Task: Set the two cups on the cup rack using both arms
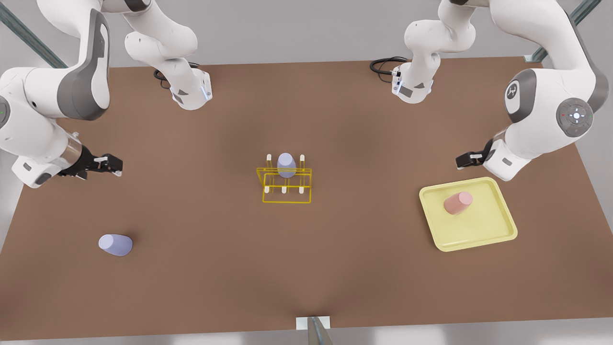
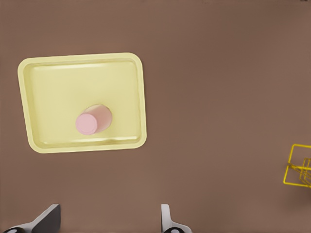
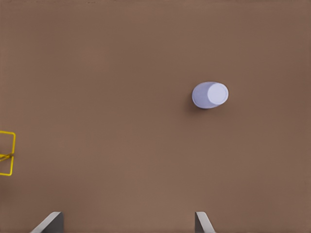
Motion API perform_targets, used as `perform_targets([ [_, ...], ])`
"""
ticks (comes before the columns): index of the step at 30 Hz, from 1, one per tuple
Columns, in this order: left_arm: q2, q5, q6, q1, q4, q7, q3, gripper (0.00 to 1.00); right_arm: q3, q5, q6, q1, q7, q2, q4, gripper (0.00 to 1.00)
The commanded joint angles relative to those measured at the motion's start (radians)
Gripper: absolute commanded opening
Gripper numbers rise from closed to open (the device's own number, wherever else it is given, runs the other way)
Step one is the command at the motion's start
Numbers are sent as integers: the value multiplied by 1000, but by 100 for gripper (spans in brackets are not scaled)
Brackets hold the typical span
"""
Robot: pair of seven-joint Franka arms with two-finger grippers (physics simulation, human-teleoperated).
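Cups: pink cup point(image 1: 458, 202) stands mouth-down on the tray point(image 1: 498, 234), toward the front view's right of the rack point(image 1: 286, 184); lavender cup point(image 1: 115, 244) stands mouth-down on the bare table point(image 1: 306, 268), well apart from the rack toward the front view's left and nearer the camera; its twin point(image 1: 286, 165) already sits over a back peg of the rack, the other white-tipped pegs bare.

Left gripper point(image 1: 467, 159) hangs near the tray's far edge, on the rack's right in the front view; fingers spread, holding nothing; pink cup point(image 2: 92, 120) and tray point(image 2: 129, 99) ahead of it in its wrist view, rack corner point(image 2: 299, 166) off to the side.

Right gripper point(image 1: 106, 164) hangs on the rack's left in the front view, released and empty; lavender cup point(image 3: 209, 94) ahead of it in its wrist view, rack corner point(image 3: 7, 153) at the edge.

Handling, judged: cups look small, rigid, light, smooth-walled; tapered sides may let the pads slide toward the narrow base, so pinch across the mid-wall, nearer the wide end; light cups could tip if nudged off-centre. Both stand mouth-down, so likely lift and lower straight over a free peg. Rack is thin wire, probably easily shoved; descend vertically.
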Motion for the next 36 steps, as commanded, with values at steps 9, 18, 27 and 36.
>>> perform_targets([
  [9, 257, -15, 413, 112, -7, 18, 12, 100, -5, 48, 164, -75, -153, 270, 73, 100],
  [18, 208, -14, 669, 105, -354, 17, 77, 100, -7, 192, 537, -174, -145, 545, 87, 100],
  [27, 255, -14, 787, 109, -459, 15, 92, 100, -10, 209, 553, -237, -154, 666, 216, 100],
  [36, 343, -15, 846, 111, -460, 15, 92, 100, -13, 162, 543, -259, -196, 672, 179, 100],
])
